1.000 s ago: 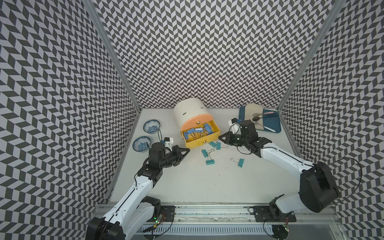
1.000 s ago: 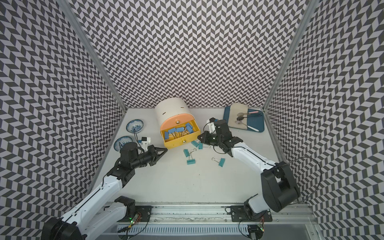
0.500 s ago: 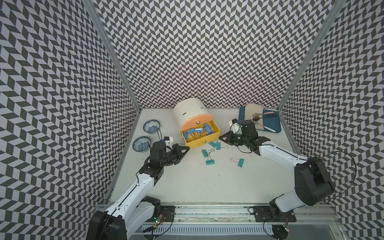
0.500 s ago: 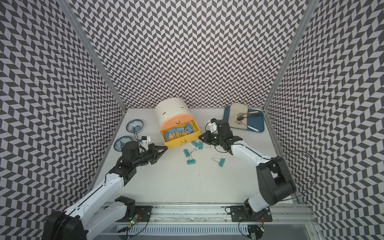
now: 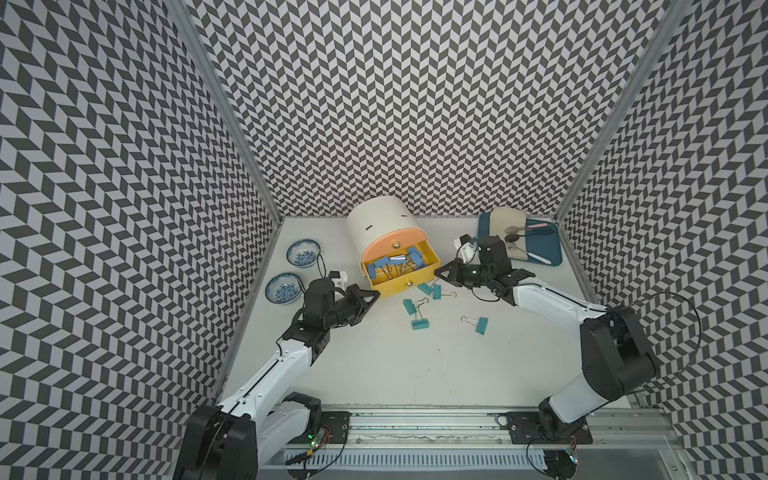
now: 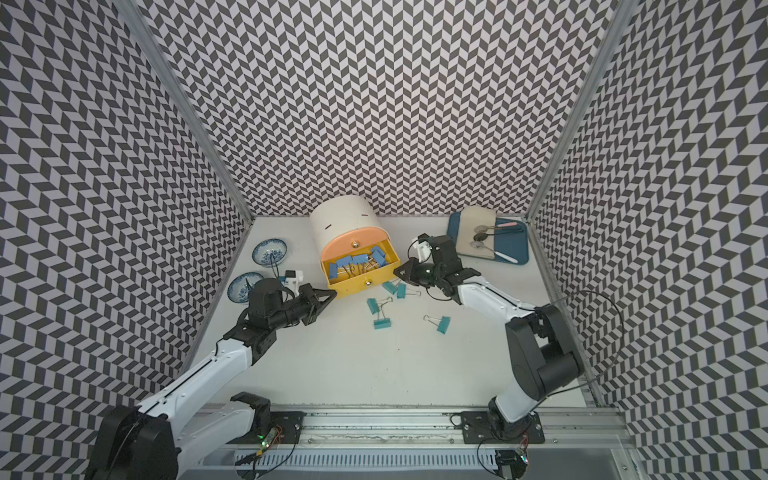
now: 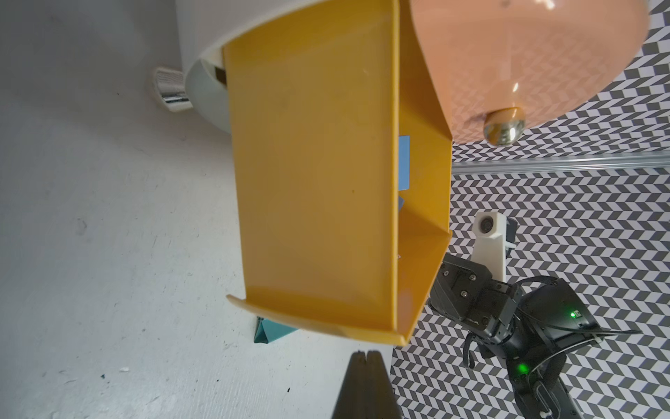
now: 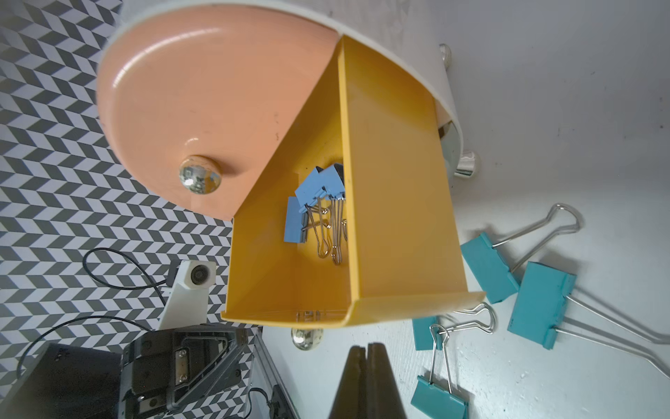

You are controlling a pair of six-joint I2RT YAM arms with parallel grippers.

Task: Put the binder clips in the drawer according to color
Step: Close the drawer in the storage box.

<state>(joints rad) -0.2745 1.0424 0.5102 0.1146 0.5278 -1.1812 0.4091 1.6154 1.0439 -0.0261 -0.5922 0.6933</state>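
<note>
The cream drawer cabinet (image 5: 380, 222) (image 6: 343, 220) stands at the back with its yellow drawer (image 5: 415, 277) (image 7: 315, 181) (image 8: 395, 203) pulled open under the shut salmon front (image 5: 392, 245). Several blue binder clips (image 5: 392, 262) (image 8: 319, 196) lie inside it. Several teal binder clips (image 5: 420, 324) (image 6: 443, 324) (image 8: 540, 304) lie on the table in front, and one (image 7: 270, 332) shows under the drawer's front. My left gripper (image 5: 376, 294) (image 7: 367, 353) is shut and empty, just off the drawer's left front corner. My right gripper (image 5: 438, 273) (image 8: 366, 348) is shut and empty by the right front corner.
Two blue-and-white bowls (image 5: 304, 253) (image 5: 284, 287) sit along the left wall behind my left wrist. A blue tray (image 5: 544, 253) with spoons and a beige pad stands at the back right, close behind my right wrist.
My right gripper has barely moved, still by the yellow drawer's right front corner. The left arm has moved forward a little. Both grippers stay shut.
</note>
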